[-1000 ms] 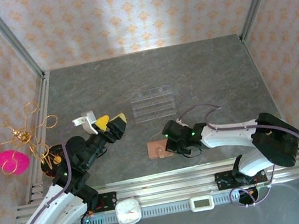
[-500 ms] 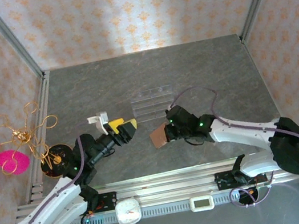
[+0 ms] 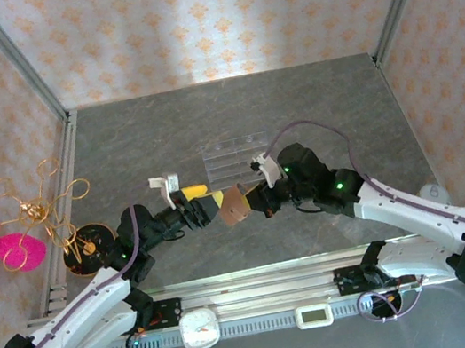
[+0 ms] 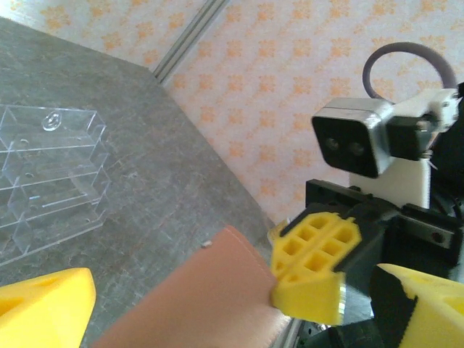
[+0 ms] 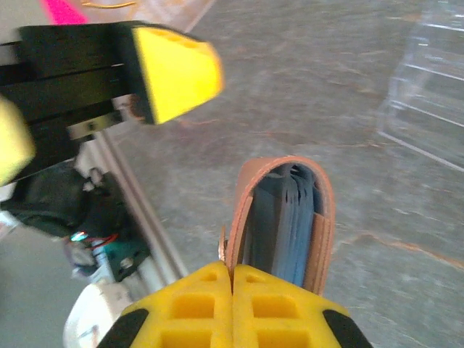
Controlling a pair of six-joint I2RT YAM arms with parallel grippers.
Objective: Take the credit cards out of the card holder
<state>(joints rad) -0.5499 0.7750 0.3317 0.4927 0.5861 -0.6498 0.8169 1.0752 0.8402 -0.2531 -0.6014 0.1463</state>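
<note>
Card holder [image 3: 236, 206]: tan-brown leather, held clear of the grey worktop [image 3: 327, 94] at the centre of the overhead frame, below the clear acrylic rack [image 3: 234, 157] and apart from it. Right end effector [image 5: 232, 279]: yellow fingers pressed together at the bottom edge of its wrist view, clamped on the left leaf of the card holder, which stands edge-on above them with its two leaves bowed apart. Credit cards [image 5: 293, 214]: blue layers lodged between the leaves, inside the holder; cards and pocket lining cannot be told apart. Left end effector [image 3: 207, 195]: jaws wide, nothing gripped, just left of the card holder in the overhead frame. In its wrist view one yellow finger sits at lower left and the other at lower right, with brown leather between them; contact cannot be told. Gold wire ornament [image 3: 32, 209] with pink discs: left edge of the overhead frame, beside the worktop.
</note>
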